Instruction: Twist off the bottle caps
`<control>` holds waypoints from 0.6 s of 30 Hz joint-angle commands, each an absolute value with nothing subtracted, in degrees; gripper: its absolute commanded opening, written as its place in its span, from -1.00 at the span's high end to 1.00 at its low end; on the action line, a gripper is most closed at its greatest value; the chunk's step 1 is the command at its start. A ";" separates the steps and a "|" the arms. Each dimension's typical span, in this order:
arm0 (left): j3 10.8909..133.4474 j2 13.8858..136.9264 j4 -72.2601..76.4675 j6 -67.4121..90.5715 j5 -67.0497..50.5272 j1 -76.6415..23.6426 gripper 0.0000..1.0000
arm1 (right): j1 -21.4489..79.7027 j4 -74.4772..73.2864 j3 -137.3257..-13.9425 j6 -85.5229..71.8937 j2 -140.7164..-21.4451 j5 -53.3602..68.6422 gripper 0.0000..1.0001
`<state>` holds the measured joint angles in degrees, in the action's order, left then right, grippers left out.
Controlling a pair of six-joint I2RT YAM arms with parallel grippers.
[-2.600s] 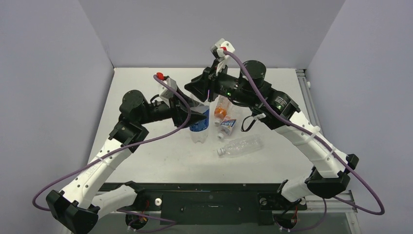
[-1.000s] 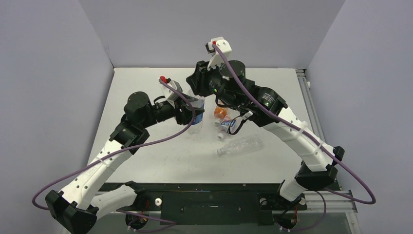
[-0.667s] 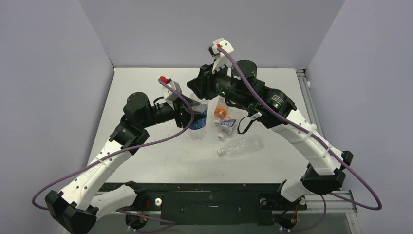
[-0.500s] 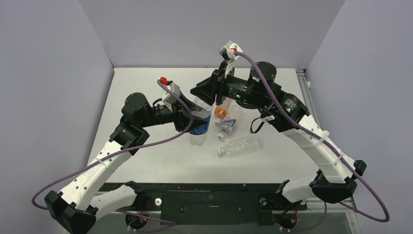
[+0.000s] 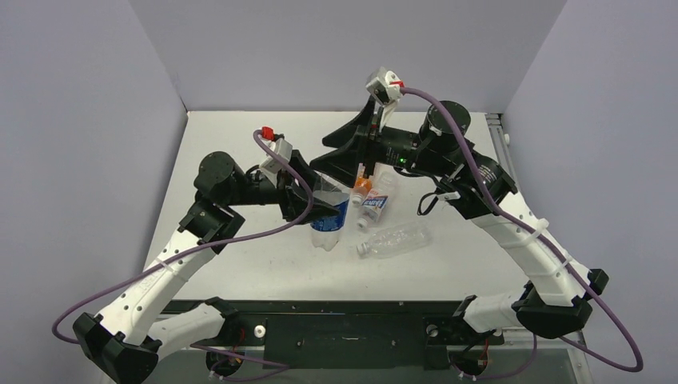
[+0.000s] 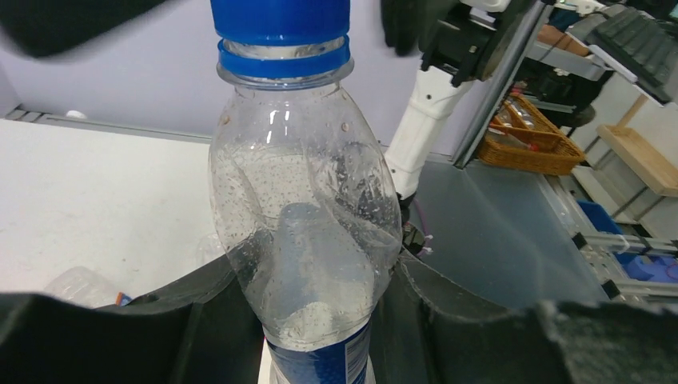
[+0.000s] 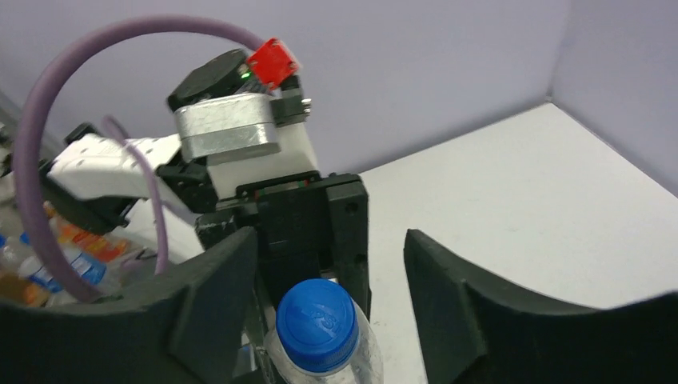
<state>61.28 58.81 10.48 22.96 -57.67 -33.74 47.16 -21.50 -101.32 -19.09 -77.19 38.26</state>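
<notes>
The Pepsi bottle (image 5: 329,222) is held upright above mid-table, and my left gripper (image 5: 318,204) is shut on its clear body (image 6: 308,240), which is dented between the black fingers (image 6: 200,320). Its blue cap (image 6: 280,20) sits on the neck. My right gripper (image 5: 332,168) hovers over that cap (image 7: 317,326), open, with a gap between each finger and the cap. Just right of it lie the orange bottle (image 5: 361,187) and the short bottle with a blue-white label (image 5: 374,207). The plain bottle (image 5: 397,238) lies on its side, its pale cap (image 5: 362,248) pointing left.
Grey walls close the table at the back and both sides. A metal rail (image 5: 500,146) runs along the right edge, and a black base bar (image 5: 344,328) lies at the near edge between the arm mounts.
My right gripper has let go of the blue cap and opened, and its wrist has rolled to the right. The left gripper has shifted the Pepsi bottle slightly nearer.
</notes>
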 commanded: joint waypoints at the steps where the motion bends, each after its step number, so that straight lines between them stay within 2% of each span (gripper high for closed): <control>1: 63.77 59.29 6.75 17.86 -50.22 -33.41 1.00 | 49.55 -24.04 -103.71 -17.72 -74.18 5.36 -0.50; 2: 63.80 59.22 5.71 15.34 -46.39 -33.47 1.00 | 50.68 -24.36 -103.62 -17.74 -74.05 0.35 -0.60; 5: 63.31 58.64 2.24 10.73 -39.61 -33.49 1.00 | 53.73 -25.07 -104.56 -17.70 -74.53 -11.97 -0.64; 9: 62.22 57.73 1.60 7.39 -33.91 -33.49 1.00 | 57.31 -32.37 -112.37 -18.02 -80.77 -15.49 -0.64; 18: 61.92 56.88 1.41 6.57 -31.63 -33.59 1.00 | 58.33 -35.49 -115.66 -20.26 -85.91 -14.14 -0.11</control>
<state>61.36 58.39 0.95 8.03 -34.52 -33.67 57.82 -33.52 -114.26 -19.22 -84.73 -11.92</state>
